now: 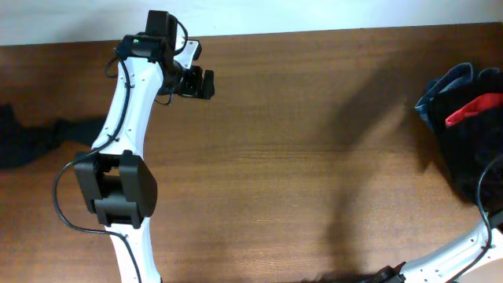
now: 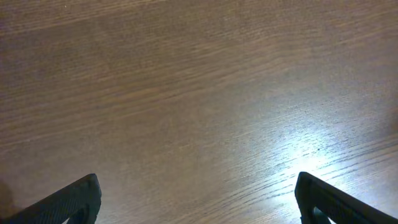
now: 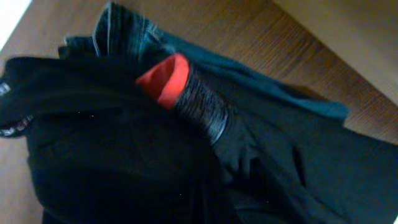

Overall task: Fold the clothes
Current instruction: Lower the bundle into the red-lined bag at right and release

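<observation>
Clothes point(image 3: 124, 155) heaped right below the right gripper, jaws together; hold unconfirmed. Left gripper point(image 2: 196, 186) well apart, jaws wide over table point(image 2: 186, 74). Risk: pinching several layers would drag the heap.

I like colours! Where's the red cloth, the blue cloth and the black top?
red cloth point(image 3: 163, 81), right wrist view, bright folded edge.
blue cloth point(image 1: 448, 82), overhead view, upper left fold.
black top point(image 3: 112, 155), right wrist view, plain middle.

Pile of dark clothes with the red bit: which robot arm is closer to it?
Right. The right arm is right beside the pile of dark clothes, its camera filled with them. The left pincer hangs open far across the wooden table.
</observation>
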`<state>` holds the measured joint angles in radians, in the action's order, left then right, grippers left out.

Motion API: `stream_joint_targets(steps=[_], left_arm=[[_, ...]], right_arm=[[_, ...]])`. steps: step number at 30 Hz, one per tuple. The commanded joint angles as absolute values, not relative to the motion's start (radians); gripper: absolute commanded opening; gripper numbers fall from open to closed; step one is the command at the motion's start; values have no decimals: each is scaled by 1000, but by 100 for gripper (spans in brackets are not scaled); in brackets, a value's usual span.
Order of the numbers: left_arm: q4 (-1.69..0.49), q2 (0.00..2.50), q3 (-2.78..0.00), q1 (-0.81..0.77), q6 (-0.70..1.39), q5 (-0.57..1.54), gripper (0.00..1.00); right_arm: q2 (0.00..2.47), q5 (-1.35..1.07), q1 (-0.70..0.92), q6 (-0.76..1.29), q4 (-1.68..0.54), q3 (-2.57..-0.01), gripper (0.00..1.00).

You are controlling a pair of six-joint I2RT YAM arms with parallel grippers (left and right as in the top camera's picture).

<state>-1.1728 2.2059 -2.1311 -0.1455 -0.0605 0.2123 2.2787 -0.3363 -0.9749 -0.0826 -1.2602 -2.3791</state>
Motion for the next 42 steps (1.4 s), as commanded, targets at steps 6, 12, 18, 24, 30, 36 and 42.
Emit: stream_joint_targets(steps=[6,12,18,24,30,36,42], left_arm=[[-1159,2205,-2140,-148,-54,216,99],[-1151,2205,-2140,-148,-53,217,99],[-1151,2205,-2140,-148,-53,216,99],[-1152,2205,-2140,-148,-53,216,99],[-1152,2205,-2140,-148,-53,217,99],[-1152,2205,-2140,-148,-53,217,99],[-1153,2205,-2140,-148,-53,217,99]], right_arm=[[2286,-328,-1044,-6,-1208,-2434,4],[2286,-327,-1095,17,-1169,-2434,4],[2287,-268,-1105,44,-1168,-2433,4],[2304,-178,-1108,105,-1192,-2428,4],[2316,-118,-1107,168,-1207,-2411,4],[2324,-66,-1108,204,-1206,-2408,4],[2365,-66,-1108,204,-1198,-2408,4]])
